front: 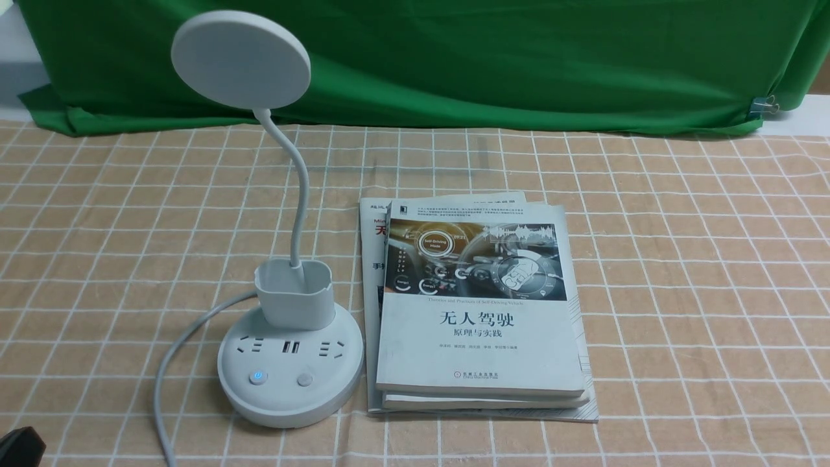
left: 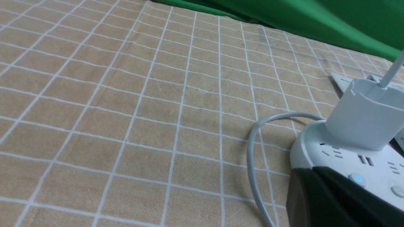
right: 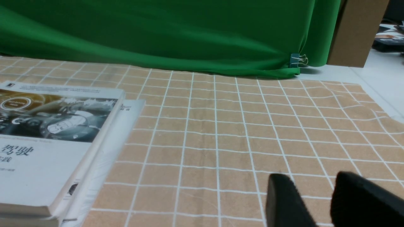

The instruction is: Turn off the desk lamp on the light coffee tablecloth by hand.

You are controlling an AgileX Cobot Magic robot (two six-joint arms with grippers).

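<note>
The white desk lamp (front: pixel 290 363) stands on the light coffee tablecloth (front: pixel 681 292) at left of centre, with its disc head (front: pixel 241 59) raised on the gooseneck. Its round base has two buttons; the left button (front: pixel 258 377) glows blue. My left gripper (front: pixel 21 446) shows only as a dark tip at the bottom left corner, well short of the base. In the left wrist view the left gripper (left: pixel 311 171) looks shut and empty, close in front of the base (left: pixel 341 154) and the glowing button (left: pixel 358 179). My right gripper (right: pixel 311 179) is open and empty over bare cloth (right: pixel 221 126).
A stack of books (front: pixel 480 305) lies right beside the lamp base; it also shows in the right wrist view (right: pixel 47 142). The lamp's grey cord (front: pixel 170 363) curves off the base toward the front left. A green backdrop cloth (front: pixel 519 58) hangs at the back.
</note>
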